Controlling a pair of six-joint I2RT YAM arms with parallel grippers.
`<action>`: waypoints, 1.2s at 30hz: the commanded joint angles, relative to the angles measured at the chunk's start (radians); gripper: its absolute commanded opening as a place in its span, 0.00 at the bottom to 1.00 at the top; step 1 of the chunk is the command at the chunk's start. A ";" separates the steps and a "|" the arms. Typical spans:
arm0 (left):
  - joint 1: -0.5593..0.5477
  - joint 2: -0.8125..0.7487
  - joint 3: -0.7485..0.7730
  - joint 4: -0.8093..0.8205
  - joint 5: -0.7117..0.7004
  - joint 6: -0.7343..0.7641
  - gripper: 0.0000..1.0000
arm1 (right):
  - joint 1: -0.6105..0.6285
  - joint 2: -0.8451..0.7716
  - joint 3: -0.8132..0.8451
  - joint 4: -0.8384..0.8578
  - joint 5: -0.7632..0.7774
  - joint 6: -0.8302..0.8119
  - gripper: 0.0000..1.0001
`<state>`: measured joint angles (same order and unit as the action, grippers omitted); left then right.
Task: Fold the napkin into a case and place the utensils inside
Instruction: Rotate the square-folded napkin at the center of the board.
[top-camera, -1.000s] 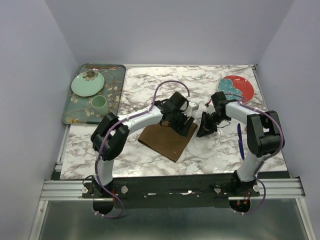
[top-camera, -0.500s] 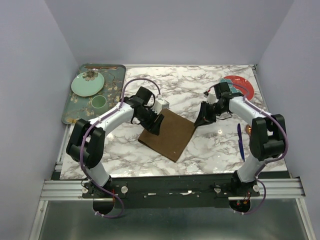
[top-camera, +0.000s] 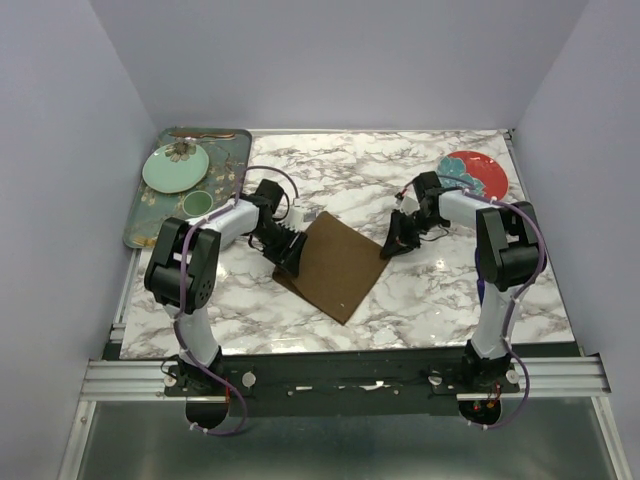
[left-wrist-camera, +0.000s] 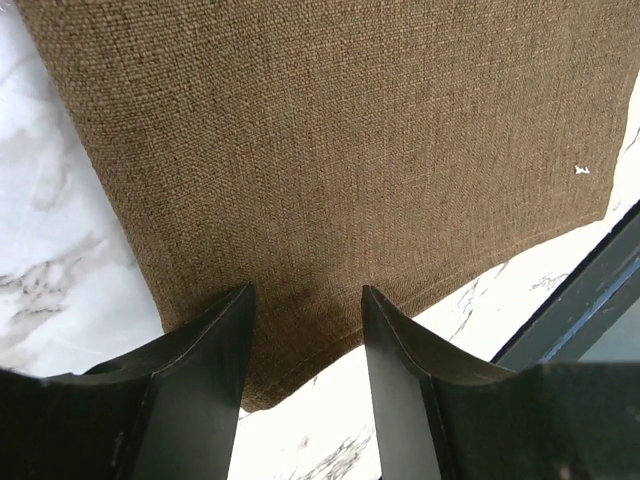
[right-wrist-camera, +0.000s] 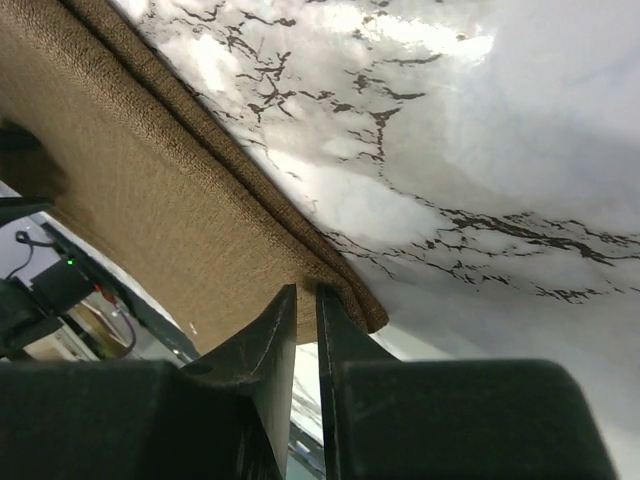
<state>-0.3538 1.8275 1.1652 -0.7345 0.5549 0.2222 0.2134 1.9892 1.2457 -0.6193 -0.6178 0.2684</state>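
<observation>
Napkin (top-camera: 335, 265) flat; tray (top-camera: 225, 190) far left, red plate (top-camera: 487, 180) right.

- We see a table (top-camera: 350, 165) with a white marble-patterned top veined in grey.
- Plain pale lavender walls enclose it: a back wall (top-camera: 330, 60), a left wall (top-camera: 60, 150) and a right wall (top-camera: 590, 130).
- An aluminium rail (top-camera: 130, 378) runs along the near edge.
- We note soft glare on the glossy top.
</observation>
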 joint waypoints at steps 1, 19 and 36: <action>0.006 0.068 0.057 -0.020 -0.072 0.066 0.58 | 0.012 0.007 -0.017 -0.026 0.118 -0.080 0.21; 0.007 -0.273 0.160 0.135 0.016 -0.009 0.84 | 0.069 -0.626 -0.204 0.052 -0.079 -0.173 0.47; -0.011 -0.076 0.016 0.090 -0.015 -0.110 0.49 | 0.112 -0.018 0.192 -0.178 -0.022 -0.489 0.41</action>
<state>-0.3576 1.6653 1.1488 -0.6434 0.5571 0.1265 0.3141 1.9495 1.4738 -0.7456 -0.6952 -0.1501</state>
